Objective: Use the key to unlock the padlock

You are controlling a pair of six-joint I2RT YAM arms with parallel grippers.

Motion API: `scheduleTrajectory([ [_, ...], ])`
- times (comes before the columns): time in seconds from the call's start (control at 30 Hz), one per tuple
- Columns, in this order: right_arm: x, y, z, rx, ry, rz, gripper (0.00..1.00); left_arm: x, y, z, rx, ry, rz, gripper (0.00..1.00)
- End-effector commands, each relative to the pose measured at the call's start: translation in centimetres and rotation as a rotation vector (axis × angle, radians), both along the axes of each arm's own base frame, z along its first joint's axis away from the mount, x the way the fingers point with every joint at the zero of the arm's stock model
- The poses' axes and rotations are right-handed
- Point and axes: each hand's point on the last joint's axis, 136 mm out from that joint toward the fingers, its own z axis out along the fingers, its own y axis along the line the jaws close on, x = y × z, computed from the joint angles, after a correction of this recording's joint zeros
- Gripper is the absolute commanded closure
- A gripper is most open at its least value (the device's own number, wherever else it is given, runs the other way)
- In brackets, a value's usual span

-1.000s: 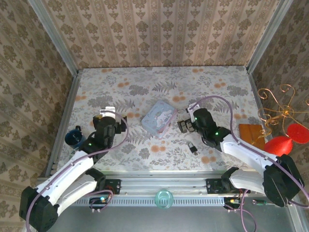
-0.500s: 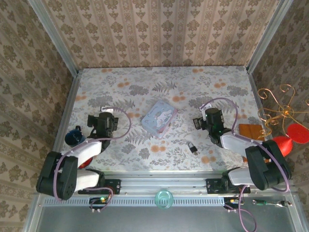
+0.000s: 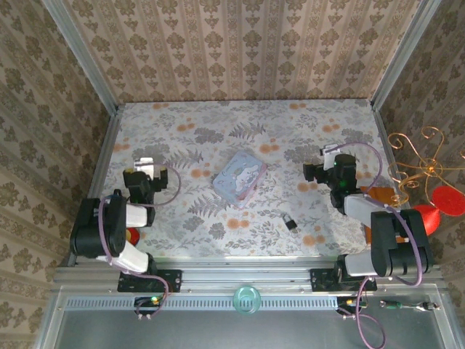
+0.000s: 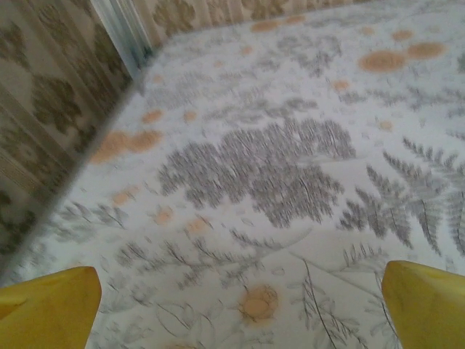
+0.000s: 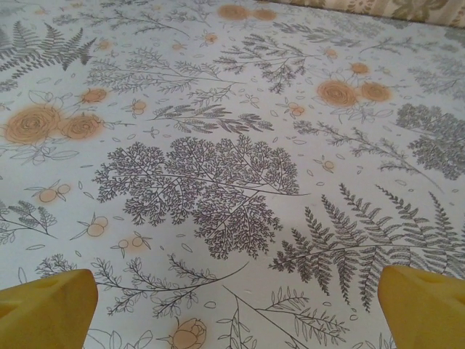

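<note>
Padlock [image 3: 290,222] lying on the patterned counter [image 3: 218,131], near its front edge and right of centre — left gripper [image 4: 240,299] and right gripper [image 5: 234,299] both released, jaws wide, well apart from it.

A staged robot test cell is being shown here, not a lived-in room: a floral-printed tabletop [image 3: 218,123] is boxed in by wallpaper-patterned panels [image 3: 240,43] held in bare aluminium framing [image 3: 80,54]. Along the bottom of the frame, a slotted metal rail [image 3: 247,276] is seen, with the left arm [image 3: 109,225] and right arm [image 3: 396,240] bolted to it.
</note>
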Motion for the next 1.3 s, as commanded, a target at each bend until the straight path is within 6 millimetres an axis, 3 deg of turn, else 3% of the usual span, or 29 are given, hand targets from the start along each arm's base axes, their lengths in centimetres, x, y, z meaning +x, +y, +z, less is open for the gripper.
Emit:
scheduleTrajectory([
  [0.0,0.6,2.1,1.4,0.106,-0.043,0.114,0.00,1.0,-1.7,2.2,-0.071,-0.089,-0.078,0.00],
  [0.13,0.7,4.3,0.9,0.153,-0.090,0.240,0.00,1.9,-0.5,2.1,-0.066,-0.062,-0.013,0.00],
  [0.27,1.2,3.1,0.5,0.164,-0.086,0.169,0.00,1.8,-0.3,2.1,-0.066,-0.063,0.001,0.00],
  [0.8,0.4,2.3,0.7,0.152,-0.151,0.118,0.00,1.6,-0.1,2.2,-0.067,-0.073,0.018,0.00],
  [0.9,0.5,1.3,0.0,0.146,-0.183,0.061,0.00,1.6,-0.1,2.2,-0.067,-0.073,0.019,0.00],
  [1.07,0.6,1.8,-0.5,0.123,-0.169,0.063,0.00,1.6,-0.1,2.1,-0.066,-0.072,0.019,0.00],
  [1.27,1.3,-0.5,-0.8,0.108,-0.129,-0.091,0.00,1.6,0.0,2.2,-0.067,-0.072,0.021,0.00],
])
